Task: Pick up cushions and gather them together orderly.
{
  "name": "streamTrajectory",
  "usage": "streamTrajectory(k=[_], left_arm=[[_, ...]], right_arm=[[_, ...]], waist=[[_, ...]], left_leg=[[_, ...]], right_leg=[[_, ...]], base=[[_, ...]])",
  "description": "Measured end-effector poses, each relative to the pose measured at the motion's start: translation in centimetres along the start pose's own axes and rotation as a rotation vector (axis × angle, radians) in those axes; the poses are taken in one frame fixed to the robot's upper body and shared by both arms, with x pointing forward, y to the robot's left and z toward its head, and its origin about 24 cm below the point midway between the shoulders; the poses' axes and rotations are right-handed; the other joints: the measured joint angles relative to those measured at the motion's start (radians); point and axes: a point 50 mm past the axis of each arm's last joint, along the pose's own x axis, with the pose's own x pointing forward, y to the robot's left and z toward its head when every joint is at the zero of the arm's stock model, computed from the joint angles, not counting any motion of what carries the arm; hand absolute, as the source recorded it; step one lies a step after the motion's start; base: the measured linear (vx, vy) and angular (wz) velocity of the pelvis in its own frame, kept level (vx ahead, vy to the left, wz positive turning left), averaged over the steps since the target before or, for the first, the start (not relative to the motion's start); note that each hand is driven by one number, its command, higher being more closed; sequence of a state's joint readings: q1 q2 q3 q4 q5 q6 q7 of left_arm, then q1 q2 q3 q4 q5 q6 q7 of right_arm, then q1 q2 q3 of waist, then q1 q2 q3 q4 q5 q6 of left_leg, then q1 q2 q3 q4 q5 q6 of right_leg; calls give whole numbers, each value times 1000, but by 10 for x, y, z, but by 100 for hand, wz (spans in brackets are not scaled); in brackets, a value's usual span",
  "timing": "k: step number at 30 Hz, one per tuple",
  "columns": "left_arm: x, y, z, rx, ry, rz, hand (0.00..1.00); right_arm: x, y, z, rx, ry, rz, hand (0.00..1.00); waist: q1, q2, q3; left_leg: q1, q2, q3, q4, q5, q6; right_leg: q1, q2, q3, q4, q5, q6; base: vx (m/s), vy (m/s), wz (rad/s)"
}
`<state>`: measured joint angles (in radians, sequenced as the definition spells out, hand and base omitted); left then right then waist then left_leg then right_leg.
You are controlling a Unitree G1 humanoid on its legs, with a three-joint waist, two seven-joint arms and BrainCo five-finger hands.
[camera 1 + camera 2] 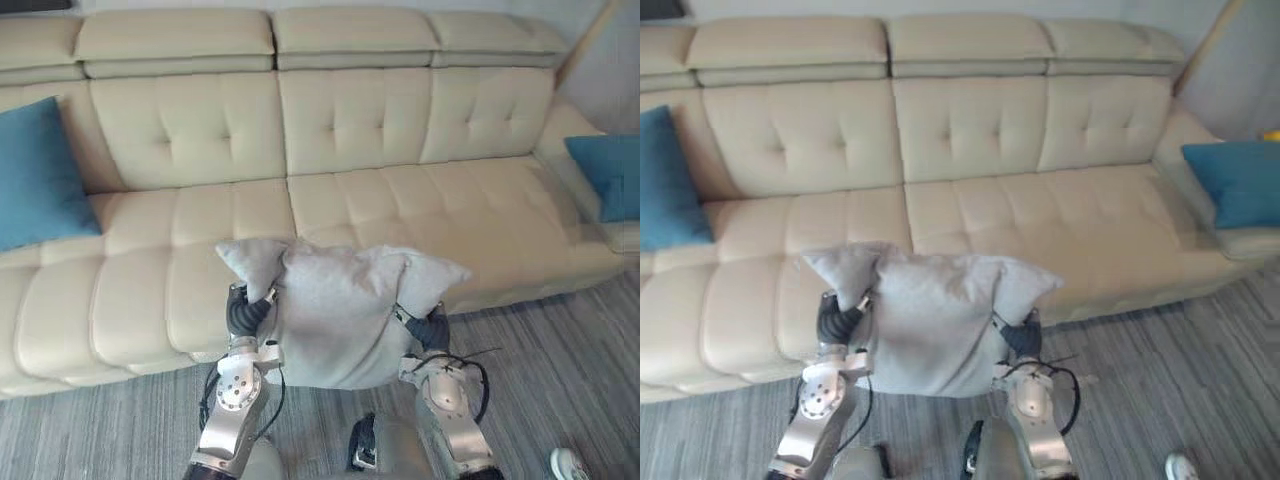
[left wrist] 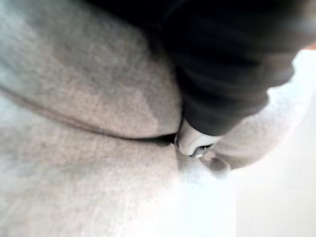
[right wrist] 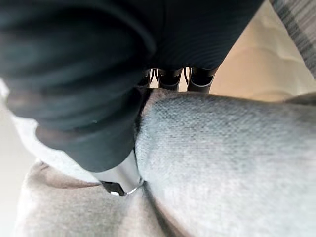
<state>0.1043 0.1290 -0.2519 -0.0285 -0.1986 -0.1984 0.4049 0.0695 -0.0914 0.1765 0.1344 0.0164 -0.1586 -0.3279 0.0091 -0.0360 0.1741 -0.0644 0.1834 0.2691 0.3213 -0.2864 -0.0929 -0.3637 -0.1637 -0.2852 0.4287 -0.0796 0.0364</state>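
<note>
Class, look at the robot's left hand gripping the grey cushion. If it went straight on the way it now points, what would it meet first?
Most likely the seat of the cream sofa: the left hand, shut on the grey cushion, points at its front edge, though depth is unclear.

The left arm and right arm were silver-grey, with round pale joint discs; the left hand and right hand wore dark ribbed covers.
</note>
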Motion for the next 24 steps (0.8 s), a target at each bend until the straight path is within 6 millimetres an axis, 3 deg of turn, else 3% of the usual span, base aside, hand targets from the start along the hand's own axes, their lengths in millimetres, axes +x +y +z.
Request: streamTrajectory(k=[2, 3, 4, 5, 6, 8, 9, 10, 11, 13, 15, 17, 18, 19, 20, 21, 23, 24], left_arm=[[0, 1, 0, 10, -1, -4, 100], [0, 0, -1, 12, 6, -11, 100], [-1, -2, -2, 13, 10, -19, 100], [-2, -8, -5, 1, 26, -32, 100], [-6, -15, -9, -17, 48, -44, 100], [-5, -18, -10, -29, 53, -56, 100], [-5, -19, -10, -34, 53, -56, 100], [-5, -20, -11, -35, 60, -56, 100], [-5, -20, -13, -34, 65, -58, 100], [-5, -22, -13, -34, 67, -79, 100], [-4, -23, -12, -38, 62, -83, 100], [-3, -26, -11, -45, 60, -96, 100], [-3, -28, -10, -46, 56, -103, 100], [-3, -29, -10, -48, 54, -107, 100], [-3, -30, -9, -53, 53, -107, 100], [-2, -28, -9, -38, 51, -110, 100], [0, -22, -9, -6, 47, -114, 100], [0, -19, -9, 8, 47, -115, 100]], right_arm=[[2, -1, 1, -9, -5, 6, 100], [2, -3, 1, -20, -6, 6, 100], [2, -5, 1, -28, -6, 5, 100], [3, -12, 0, -55, -10, 1, 100], [3, -21, -2, -91, -6, -5, 100], [2, -24, -4, -103, 6, -10, 100], [1, -24, -4, -103, 11, -10, 100], [-1, -25, -6, -103, 18, -12, 100], [-3, -26, -6, -100, 20, -14, 100], [-6, -28, 3, -82, -18, -26, 100], [-5, -30, 11, -71, -50, -39, 100], [-2, -34, 15, -69, -69, -59, 100], [-2, -35, 16, -69, -71, -66, 100], [-2, -36, 16, -71, -72, -70, 100], [-1, -36, 16, -74, -72, -72, 100], [-2, -33, 12, -59, -52, -76, 100], [-3, -26, 6, -33, -22, -81, 100], [-3, -23, 4, -23, -12, -83, 100]], waist=[[-12, -7, -7], [-25, -30, -19], [-31, -35, -21], [-35, -1, -20], [-34, 64, -46], [-34, 95, -57], [-27, 102, -55], [-22, 101, -54], [-16, 99, -52], [-5, 96, -51], [-2, 94, -51], [6, 92, -50], [7, 91, -50], [7, 96, -52], [9, 113, -59], [10, 98, -59], [16, 52, -63], [24, 40, -61]], left_leg=[[23, -16, -3, -37, 5, -10], [43, -42, -12, -55, -1, -32], [53, -55, -26, -55, -12, -54], [65, -39, -46, -49, -27, -77], [45, 5, -86, -29, -27, -80], [-13, 50, -149, 89, -22, -84], [-68, 83, -181, 227, 3, -78], [-143, 123, -196, 406, 90, -54], [-173, 141, -193, 478, 120, -44], [-258, 160, -126, 642, 102, -2], [-288, 148, -71, 601, 71, 34], [-289, 112, -60, 422, 57, 36], [-278, 86, -69, 296, 65, 34], [-265, 69, -83, 199, 105, 35], [-245, 55, -110, 82, 218, 21], [-215, 36, -127, 39, 196, -5], [-185, -11, -116, -15, 209, 12], [-159, -31, -111, -38, 213, 17]], right_leg=[[15, 33, 53, -266, 108, 35], [28, 28, 109, -351, 149, 35], [31, 23, 134, -349, 188, 11], [21, 33, 143, -291, 226, -20], [-3, 61, 97, -223, 163, -35], [3, 87, 51, -186, 100, -56], [36, 108, 28, -183, 83, -72], [94, 126, 2, -199, 63, -89], [126, 129, -9, -214, 55, -96], [212, 126, -28, -265, 42, -101], [247, 111, -40, -291, 40, -97], [278, 90, -59, -307, 40, -96], [293, 77, -68, -310, 35, -76], [299, 74, -72, -309, 29, -56], [306, 82, -71, -310, 25, -30], [317, 76, -65, -319, 24, -9], [335, 39, -62, -348, 37, 13], [351, 25, -57, -358, 38, 14]], base=[[241, -38, -4], [333, -142, 37], [429, -228, 49], [377, -205, 47], [384, -178, 44], [357, -170, 38], [471, -267, 41], [382, -207, 35], [428, -193, 39], [294, -78, 33], [217, 17, 29], [187, 104, 26], [166, 182, 24], [158, 218, 20], [145, 259, 20], [131, 238, 21], [107, 189, 17], [58, 125, 5]])
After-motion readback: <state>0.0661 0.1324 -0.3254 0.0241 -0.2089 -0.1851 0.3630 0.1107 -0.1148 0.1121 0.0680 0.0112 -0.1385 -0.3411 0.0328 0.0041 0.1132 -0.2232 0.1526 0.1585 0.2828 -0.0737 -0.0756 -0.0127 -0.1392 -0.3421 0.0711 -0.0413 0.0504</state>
